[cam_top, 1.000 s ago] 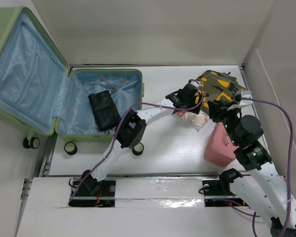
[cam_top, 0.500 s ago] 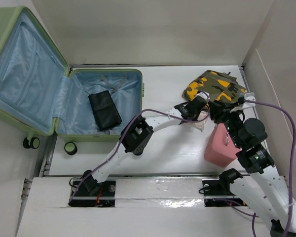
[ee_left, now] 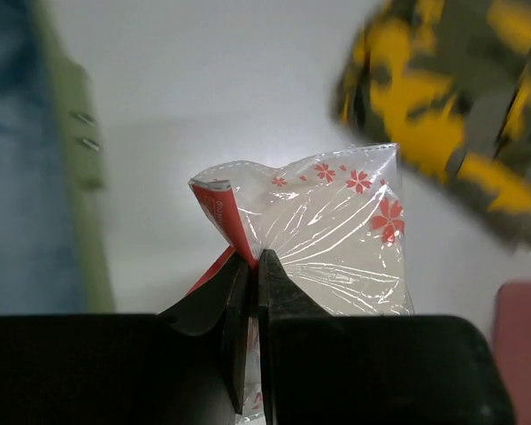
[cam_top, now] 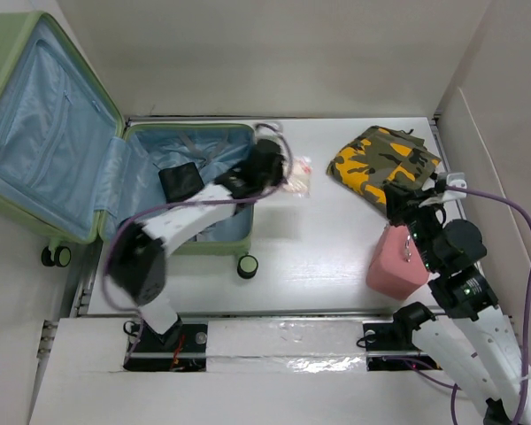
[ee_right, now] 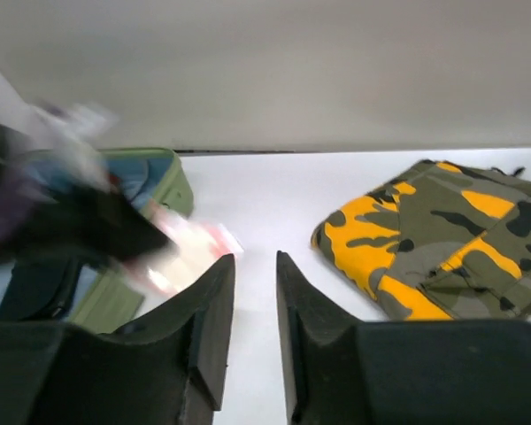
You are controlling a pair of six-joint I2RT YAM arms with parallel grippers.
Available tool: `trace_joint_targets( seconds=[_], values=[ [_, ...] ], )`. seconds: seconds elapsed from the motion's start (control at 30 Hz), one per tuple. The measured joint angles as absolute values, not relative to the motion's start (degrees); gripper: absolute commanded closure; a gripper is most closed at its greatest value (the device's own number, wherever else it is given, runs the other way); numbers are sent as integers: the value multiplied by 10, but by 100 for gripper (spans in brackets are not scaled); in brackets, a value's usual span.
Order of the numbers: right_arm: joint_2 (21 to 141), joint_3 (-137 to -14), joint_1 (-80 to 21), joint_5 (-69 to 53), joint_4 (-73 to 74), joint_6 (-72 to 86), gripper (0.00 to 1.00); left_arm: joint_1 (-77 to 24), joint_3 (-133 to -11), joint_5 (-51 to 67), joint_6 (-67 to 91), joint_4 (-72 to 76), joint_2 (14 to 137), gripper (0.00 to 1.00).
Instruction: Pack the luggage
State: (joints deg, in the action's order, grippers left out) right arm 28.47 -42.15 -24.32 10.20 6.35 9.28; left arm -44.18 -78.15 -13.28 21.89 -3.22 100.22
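**Gripper status.** The left gripper (ee_left: 250,262) is clenched on one edge of a clear flower-print packet (ee_left: 336,235). The jaws pinch only a thin strip of film beside the red fold. The rest of the packet hangs free past the fingertips. The right gripper (ee_right: 255,266) holds nothing. Its jaws stand a narrow gap apart, above the pink pouch (cam_top: 394,266) at the right edge of the table (cam_top: 336,257).

**Location.** The luggage (cam_top: 44,119) lies open at the far left corner of the table. The packet hangs just beside the right rim of the lower half, outside the shell and not yet over the lining.

**Hazards.**
- Slip: the film is smooth and the hold is shallow. A sudden swing or stop could pull it out of the jaws, so that it drops on the table short of the rim.
- Snag: the hanging lower part could catch on the rim if it is carried across too low.
- Misplacement: a release before the packet is over the lining would probably leave it across the rim.

**Appearance of the luggage.** It is a pale green hard shell with a light blue fabric lining. The lid stands tilted back against the left wall. The lower half lies flat and holds a black folded item (cam_top: 180,181). Small dark wheels show along its near side. A camouflage bag (cam_top: 385,159) lies unpacked at the far right corner.
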Motion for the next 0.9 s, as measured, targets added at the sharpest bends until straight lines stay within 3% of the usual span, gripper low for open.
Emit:
trace_joint_targets(
  seconds=[0.07,0.17,0.2,0.3,0.4,0.43,0.47,0.67,0.9],
  values=[
    [281,-422,-243,119,91,95,98,-396,-733,-154,243,0,887,100],
    [273,-422,-243,165,144,118,98,-338,-659,-189,282,58,723,100],
    [269,-420,-243,185,166,130,73,-317,-621,-199,301,77,667,100],
    [247,-395,-243,237,214,164,34,-259,-504,-222,350,110,550,100],
    [241,-373,-243,277,270,195,27,-205,-411,-225,390,119,515,49],
    [245,-373,-243,290,291,207,27,-186,-391,-220,406,116,519,14],
    [249,-373,-243,303,306,216,26,-170,-378,-210,418,110,529,1],
    [272,-368,-243,350,337,256,27,-135,-332,-158,464,94,560,1],
    [319,-353,-243,369,346,297,31,-153,-330,-109,469,123,442,4]
  ],
)
